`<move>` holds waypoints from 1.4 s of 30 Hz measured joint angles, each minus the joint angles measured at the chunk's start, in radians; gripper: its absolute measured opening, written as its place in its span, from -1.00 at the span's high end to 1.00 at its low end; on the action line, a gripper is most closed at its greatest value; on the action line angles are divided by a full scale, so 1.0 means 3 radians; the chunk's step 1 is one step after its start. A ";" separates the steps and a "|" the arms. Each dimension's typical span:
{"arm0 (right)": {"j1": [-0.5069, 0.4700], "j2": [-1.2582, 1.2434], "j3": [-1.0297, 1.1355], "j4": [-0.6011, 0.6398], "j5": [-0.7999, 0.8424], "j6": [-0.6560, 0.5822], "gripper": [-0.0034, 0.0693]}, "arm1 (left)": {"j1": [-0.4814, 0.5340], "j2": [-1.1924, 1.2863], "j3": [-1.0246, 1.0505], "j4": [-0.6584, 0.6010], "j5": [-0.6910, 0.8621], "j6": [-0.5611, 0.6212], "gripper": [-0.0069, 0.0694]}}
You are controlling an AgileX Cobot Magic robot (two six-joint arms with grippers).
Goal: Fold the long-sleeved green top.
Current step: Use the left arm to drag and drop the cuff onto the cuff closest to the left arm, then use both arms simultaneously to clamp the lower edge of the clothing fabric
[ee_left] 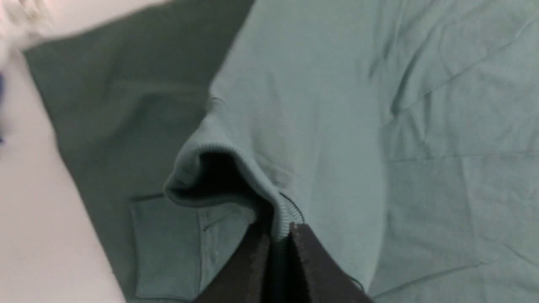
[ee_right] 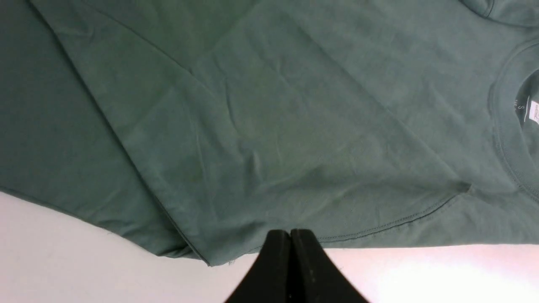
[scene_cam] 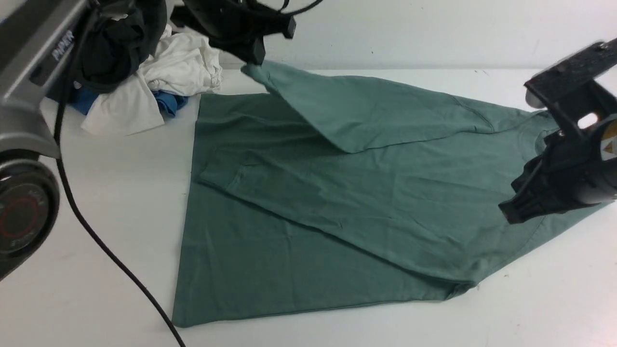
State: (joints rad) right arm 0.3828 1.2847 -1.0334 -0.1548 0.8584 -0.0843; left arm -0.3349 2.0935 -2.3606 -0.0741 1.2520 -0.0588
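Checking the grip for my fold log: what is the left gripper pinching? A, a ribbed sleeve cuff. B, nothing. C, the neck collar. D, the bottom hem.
A: the left wrist view shows the left gripper closed on the ribbed cuff of the green long-sleeved top.

neck tag point(ee_right: 534, 110): print illegible; collar point(scene_cam: 529, 140): behind right arm point(scene_cam: 573, 164)

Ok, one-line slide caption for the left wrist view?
Jaws of the left gripper shut on the ribbed cuff of the green long-sleeved top.

Robot lab — white table point(scene_cam: 530, 308), blank wall point(scene_cam: 434, 33), cabled arm point(scene_cam: 29, 72)
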 joint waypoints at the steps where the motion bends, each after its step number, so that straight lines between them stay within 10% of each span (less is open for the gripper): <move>1: 0.0000 -0.0009 0.0000 0.0004 0.0003 0.0013 0.95 | -0.0009 -0.0086 0.0037 0.0055 0.0000 -0.0064 0.72; 15: -0.0007 -0.0010 0.0043 0.0045 -0.0049 0.0077 0.95 | -0.0002 -0.0285 0.2559 0.0247 -0.0384 -0.0233 0.64; 27: -0.0007 -0.0010 0.0043 0.0182 -0.0093 0.0083 0.95 | -0.0002 -0.0330 0.2475 0.0726 -0.0305 -0.0274 -0.21; 42: -0.0007 -0.0010 0.0043 0.0655 -0.0008 -0.0346 0.95 | -0.0918 -0.1095 0.4253 0.0656 -0.0583 0.1490 -0.30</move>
State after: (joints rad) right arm 0.3808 1.2816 -1.0206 0.0416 0.8559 -0.1880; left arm -0.6102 1.7651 -1.0846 0.1228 1.0772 0.3883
